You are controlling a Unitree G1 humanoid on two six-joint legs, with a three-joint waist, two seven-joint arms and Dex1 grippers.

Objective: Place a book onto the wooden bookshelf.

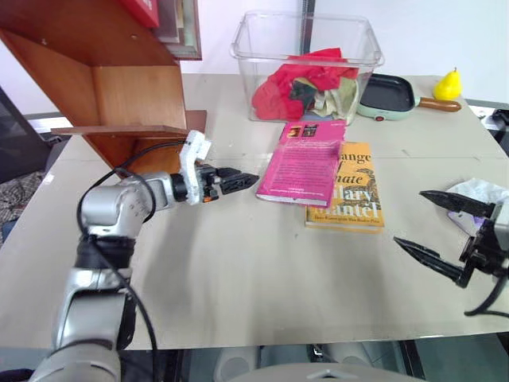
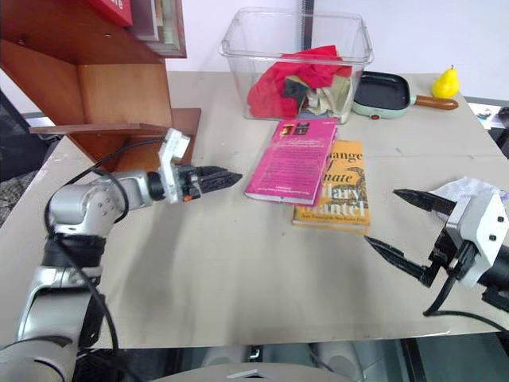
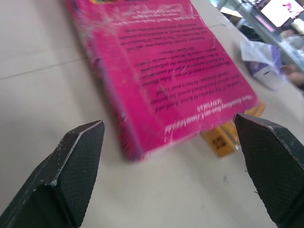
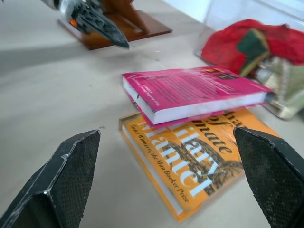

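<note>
The pink book (image 1: pixel 303 162) lies flat on the yellow book (image 1: pixel 347 191), near the wooden bookshelf (image 1: pixel 119 76). It looks light, stiff and slippery. Grab its long edge. Both the left end effector (image 1: pixel 237 181) and right end effector (image 1: pixel 433 227) are wide open, holding nothing.

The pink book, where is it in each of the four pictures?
Left eye view: the pink book lies mid-table, partly on the yellow book.
Right eye view: again mid-table, near the clear bin.
Left wrist view: it runs from the upper left toward the middle, beyond the open left gripper.
Right wrist view: in the middle, on the yellow book.
Shared landmark: the yellow book underneath.
</note>
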